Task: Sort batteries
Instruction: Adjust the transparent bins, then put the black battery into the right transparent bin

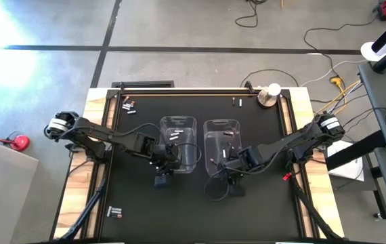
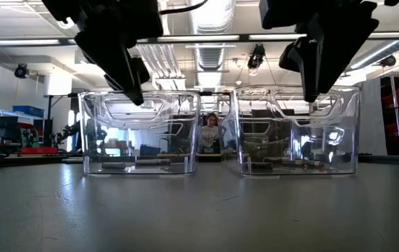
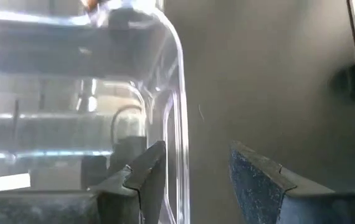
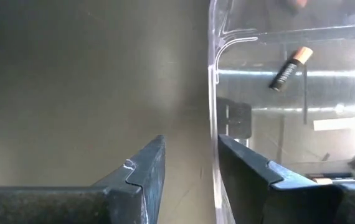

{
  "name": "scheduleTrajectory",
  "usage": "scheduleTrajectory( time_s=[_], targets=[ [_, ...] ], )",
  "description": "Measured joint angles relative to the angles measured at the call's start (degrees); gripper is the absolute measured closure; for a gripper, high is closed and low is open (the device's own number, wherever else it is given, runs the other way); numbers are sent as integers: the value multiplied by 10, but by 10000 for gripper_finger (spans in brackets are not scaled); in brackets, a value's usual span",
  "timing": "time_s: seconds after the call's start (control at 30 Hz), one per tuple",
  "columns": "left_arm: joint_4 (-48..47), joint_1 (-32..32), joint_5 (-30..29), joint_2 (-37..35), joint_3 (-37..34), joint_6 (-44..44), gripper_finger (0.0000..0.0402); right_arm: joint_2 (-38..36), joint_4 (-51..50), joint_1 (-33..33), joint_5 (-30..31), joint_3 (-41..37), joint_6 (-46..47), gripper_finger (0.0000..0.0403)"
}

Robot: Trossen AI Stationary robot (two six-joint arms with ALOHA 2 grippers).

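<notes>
Two clear bins are standing side by side in the middle of the black table, the left bin and the right bin, and I am keeping one arm at each. I am seeing the left gripper at the near corner of the left bin; in its wrist view the fingers are spread apart, with the bin's wall between them, and they are grasping nothing. The right gripper is hanging at the near end of the right bin, also released, and the wall of that bin is passing between its fingers. Inside the right bin a dark battery with a copper end is lying. White batteries are lying in the left bin. More batteries are waiting on the table: a small group at the far left corner, another group at the near left, and two at the far edge beside a roll of tape.
</notes>
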Motion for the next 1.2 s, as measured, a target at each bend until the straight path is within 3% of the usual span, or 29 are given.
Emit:
scheduleTrajectory(
  time_s=[0.27, 0.83, 1.2],
  targets=[
    [28, 0, -5, 0, 0, 0, 248, 0, 1, -13, 46, 9, 24, 266],
    [42, 0, -40, -2, 0, -71, 248, 0, -2, -34, 76, 12, -51, 266],
    [32, 0, -39, -48, 46, -63, 248, -32, -79, -49, 72, 117, -137, 266]
  ],
)
